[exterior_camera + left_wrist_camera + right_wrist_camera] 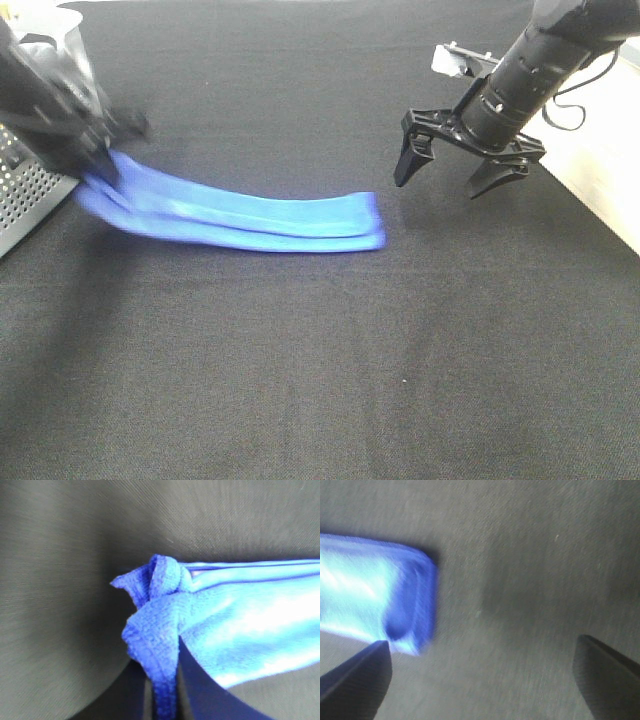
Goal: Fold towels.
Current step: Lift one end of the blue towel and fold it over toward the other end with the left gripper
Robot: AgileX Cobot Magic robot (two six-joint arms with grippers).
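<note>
The bright blue towel (250, 215) lies folded into a long narrow strip on the black table, running from the far left toward the middle. My left gripper (100, 165) is shut on its left end, which is lifted and bunched; the left wrist view shows the pinched, crumpled corner (160, 605) close up. My right gripper (455, 170) is open and empty, hovering just right of the towel's free end (372, 222). The right wrist view shows that end (395, 600) at the left, beyond my left finger.
A perforated grey basket (25, 200) stands at the far left edge beside the left arm. The black cloth table (320, 380) ends at the right, where a pale wooden surface (610, 180) shows. A cable hangs off the right arm.
</note>
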